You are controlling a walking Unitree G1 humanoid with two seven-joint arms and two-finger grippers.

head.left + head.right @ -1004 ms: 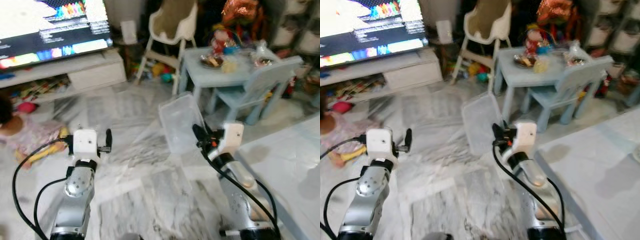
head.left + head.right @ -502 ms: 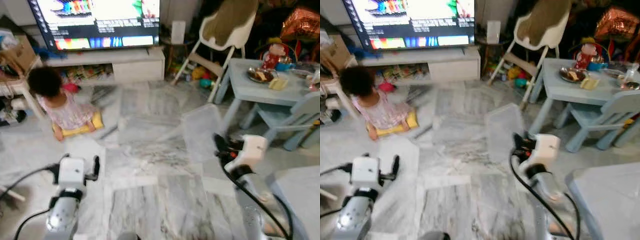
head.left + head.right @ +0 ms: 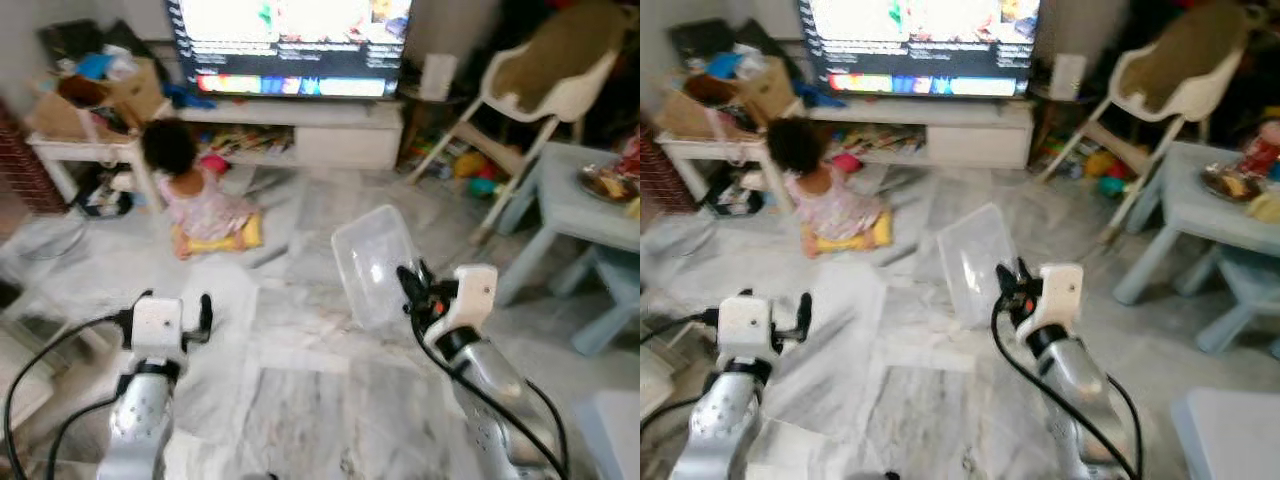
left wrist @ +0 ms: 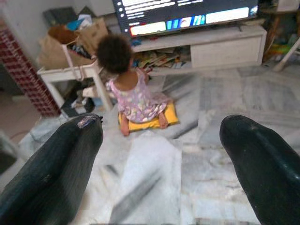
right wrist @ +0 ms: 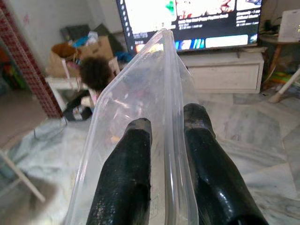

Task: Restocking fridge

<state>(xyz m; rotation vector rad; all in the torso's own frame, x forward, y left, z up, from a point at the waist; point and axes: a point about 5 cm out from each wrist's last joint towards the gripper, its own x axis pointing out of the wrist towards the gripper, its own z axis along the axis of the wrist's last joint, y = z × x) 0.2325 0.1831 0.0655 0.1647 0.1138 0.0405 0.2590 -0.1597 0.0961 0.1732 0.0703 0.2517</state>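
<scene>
Right tool: fingers pinched the wall of a clear plastic container, one finger on each side, holding it tilted up above the marble floor.
Left tool: fingers spread wide, nothing between them, held out over the floor.
Container: empty as far as could be seen, out in front of the right arm, its rim pointing toward the TV.
Person: a child sat on a yellow cushion on the floor, facing the TV stand.
Left side: a small white table carried boxes and bags.
Right side: a white high chair, and a pale blue table with a plate of food.
</scene>
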